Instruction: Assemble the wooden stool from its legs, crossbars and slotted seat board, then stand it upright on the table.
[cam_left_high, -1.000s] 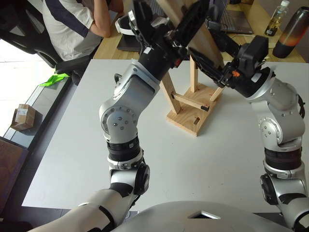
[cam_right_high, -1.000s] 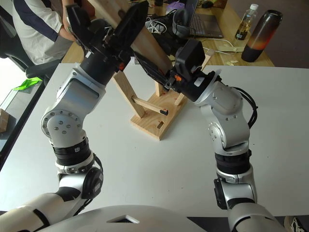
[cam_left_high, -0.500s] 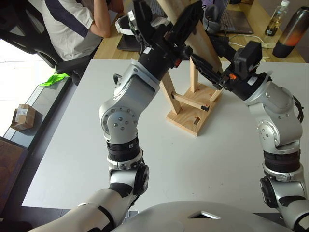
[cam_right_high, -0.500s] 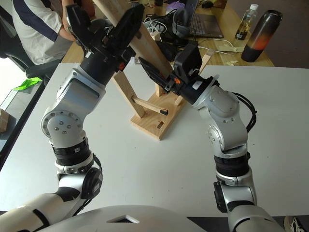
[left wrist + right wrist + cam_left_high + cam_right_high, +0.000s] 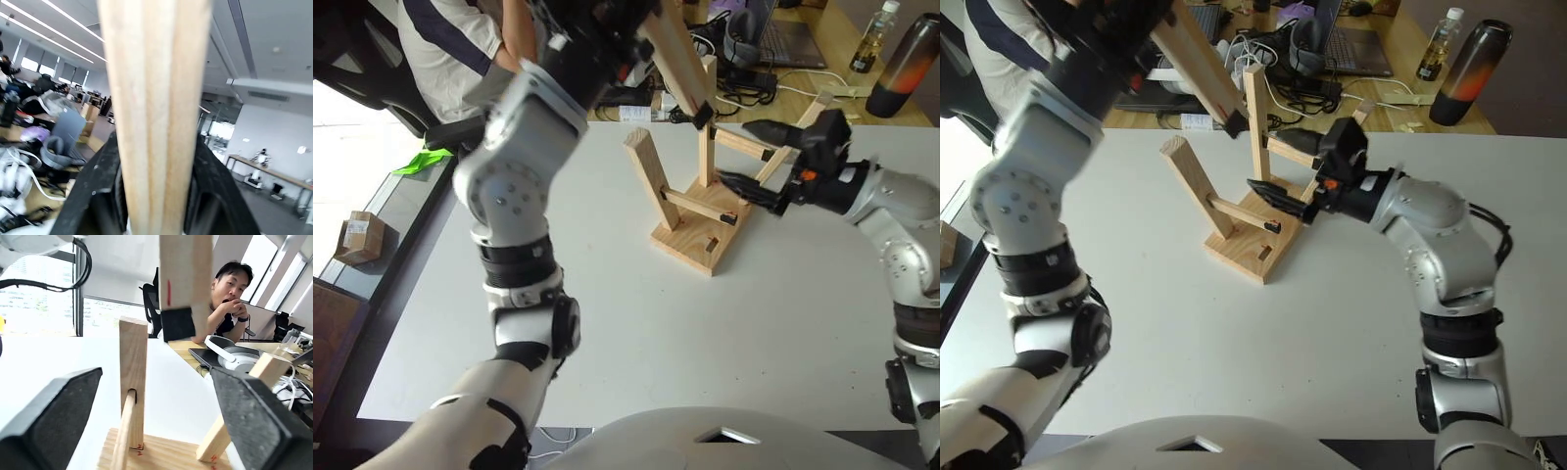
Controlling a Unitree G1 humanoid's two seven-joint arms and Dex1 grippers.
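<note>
The slotted seat board [image 5: 697, 241] lies flat on the white table [image 5: 607, 333]. From it rise a tilted leg [image 5: 649, 179], an upright leg [image 5: 706, 149] and a leaning leg [image 5: 785, 149], joined by thin crossbars [image 5: 695, 207]. My left gripper [image 5: 156, 196], raised high over the table's far edge, is shut on a loose wooden leg [image 5: 677, 57]; that leg's black-capped end [image 5: 177, 323] hangs above the stool. My right gripper [image 5: 756, 159] stands open just right of the stool, its fingers pointing toward the tilted leg [image 5: 133, 382].
On the wooden desk behind the table are a laptop [image 5: 793, 39], headphones and cables [image 5: 744, 78], a bottle [image 5: 878, 34] and a dark flask [image 5: 906, 59]. A green paper [image 5: 421, 159] lies off the table's left side. The near half of the table is bare.
My left arm has swung up and to the left, carrying the loose leg with it. My right gripper has dropped away from that leg to beside the stool.
</note>
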